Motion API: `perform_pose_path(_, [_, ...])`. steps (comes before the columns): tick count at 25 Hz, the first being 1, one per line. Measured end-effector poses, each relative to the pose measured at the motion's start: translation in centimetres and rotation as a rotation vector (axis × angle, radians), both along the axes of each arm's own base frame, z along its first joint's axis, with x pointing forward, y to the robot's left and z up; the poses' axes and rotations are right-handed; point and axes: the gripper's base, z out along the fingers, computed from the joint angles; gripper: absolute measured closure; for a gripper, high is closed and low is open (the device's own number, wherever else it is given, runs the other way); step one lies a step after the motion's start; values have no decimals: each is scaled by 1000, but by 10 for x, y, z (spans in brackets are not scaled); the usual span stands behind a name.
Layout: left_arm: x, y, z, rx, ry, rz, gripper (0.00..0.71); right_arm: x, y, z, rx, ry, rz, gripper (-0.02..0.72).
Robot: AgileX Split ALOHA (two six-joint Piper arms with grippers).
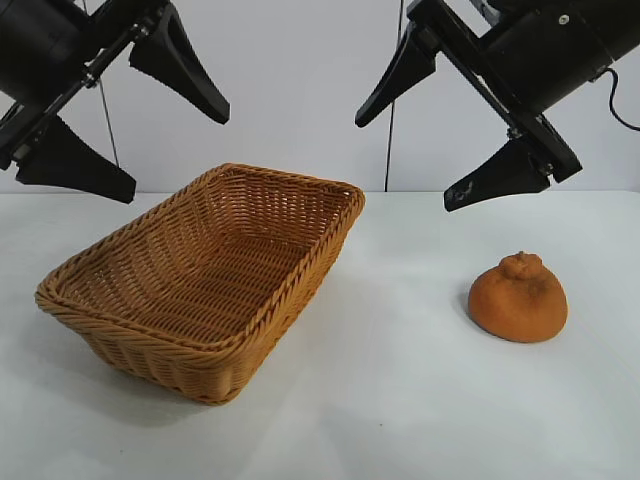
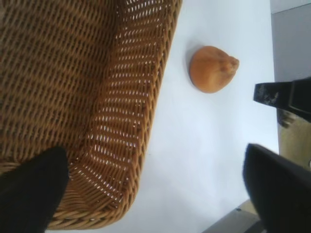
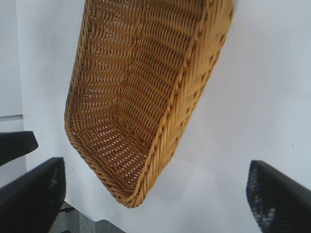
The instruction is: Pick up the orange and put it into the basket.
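Exterior view: orange (image 1: 518,299) resting on white table (image 1: 400,400), well apart from wicker basket (image 1: 205,280) and outside it. Left pincer (image 1: 125,125) hanging above basket's far end, fingers spread wide, holding nothing. Right pincer (image 1: 408,160) raised above orange, likewise spread and unladen.

A plain white table (image 1: 400,400) carries two things. The woven basket (image 1: 205,280) sits on the left half, set at an angle, with nothing inside it. The orange (image 1: 518,297) rests directly on the tabletop well apart to the right, knobbly bump upward.
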Motion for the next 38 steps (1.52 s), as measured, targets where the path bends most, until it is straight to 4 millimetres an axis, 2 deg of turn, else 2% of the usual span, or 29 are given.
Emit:
perform_pose_path(5, [-3, 3, 3, -10, 17, -10, 17, 0, 0, 0, 0, 0, 0, 10])
perform_pose_path(8, [-11, 6, 16, -29, 20, 7, 17, 0, 0, 0, 0, 0, 0, 10])
perform_pose_path(12, [-30, 7, 32, -42, 116, 64, 17, 0, 0, 0, -1, 0, 0, 10])
perform_pose_path(16, [-53, -8, 32, 33, 239, 101, 17, 0, 0, 0, -3, -1, 1, 10])
perform_pose_path(19, [-62, -17, 25, 112, 281, 191, 17, 0, 0, 0, -3, -1, 2, 10])
perform_pose_path(25, [-54, -9, 22, 144, 268, 516, 17, 0, 0, 0, -3, 0, 3, 10])
perform_pose_path(31, [-49, -5, 17, 137, 295, 642, 17, 0, 0, 0, -4, 1, 5, 10])
perform_pose_path(33, [-45, -8, 8, 147, 329, 651, 17, 0, 0, 0, -4, 1, 5, 10])
perform_pose_path(38, [-26, -18, -31, 180, 412, 696, 17, 0, 0, 0, -5, 2, 6, 10])
